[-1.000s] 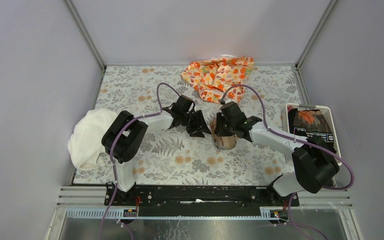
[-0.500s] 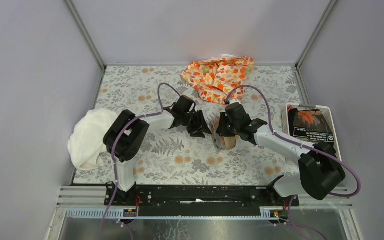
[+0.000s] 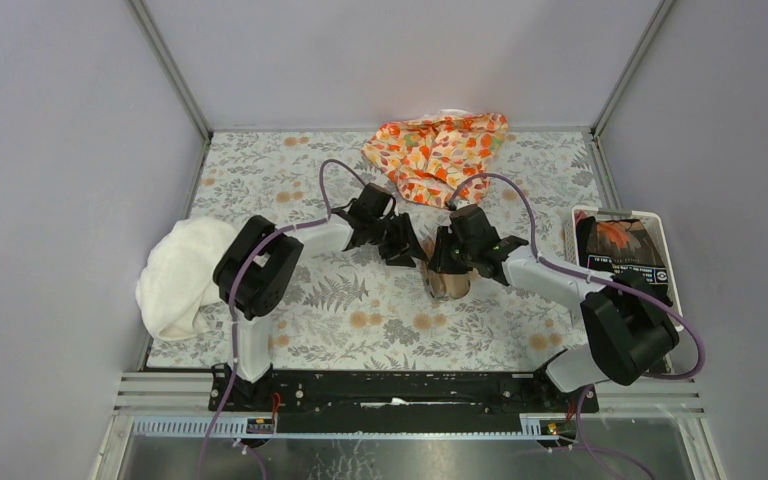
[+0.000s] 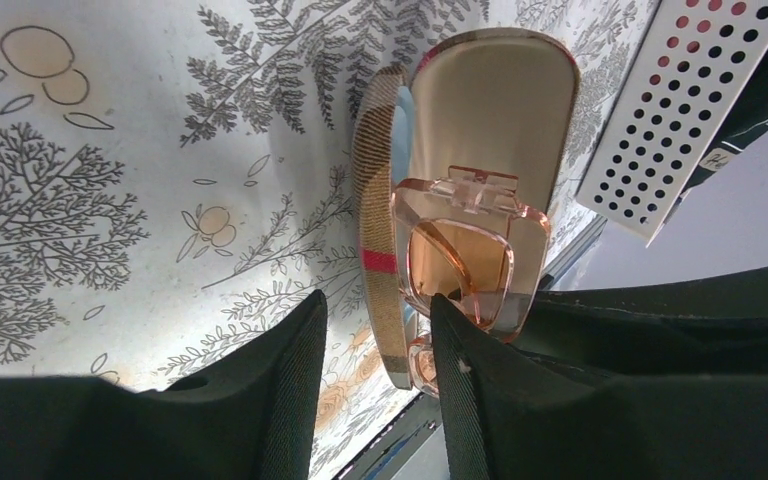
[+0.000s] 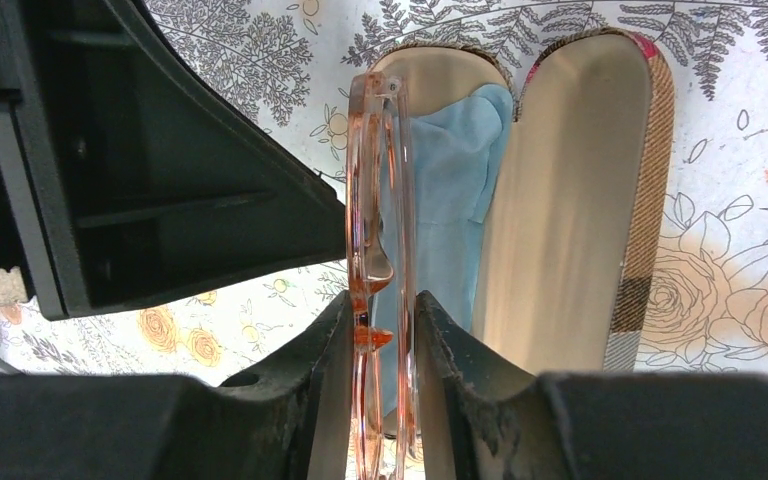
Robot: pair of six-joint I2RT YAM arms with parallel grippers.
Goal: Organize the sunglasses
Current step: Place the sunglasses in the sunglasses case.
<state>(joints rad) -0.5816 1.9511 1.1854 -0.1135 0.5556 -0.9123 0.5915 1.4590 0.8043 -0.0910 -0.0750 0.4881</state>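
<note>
Right gripper (image 5: 380, 330) clamped on the sunglasses (image 5: 370, 180) edge-on just above the open case (image 5: 650, 200), left gripper (image 4: 375, 330) spread empty beside it: best lower them squarely onto the blue cloth (image 5: 450, 200) inside.

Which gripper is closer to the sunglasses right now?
Right. The right gripper pinches the sunglasses above the open case. The left gripper, open, sits close beside them; whether it touches is unclear.
</note>
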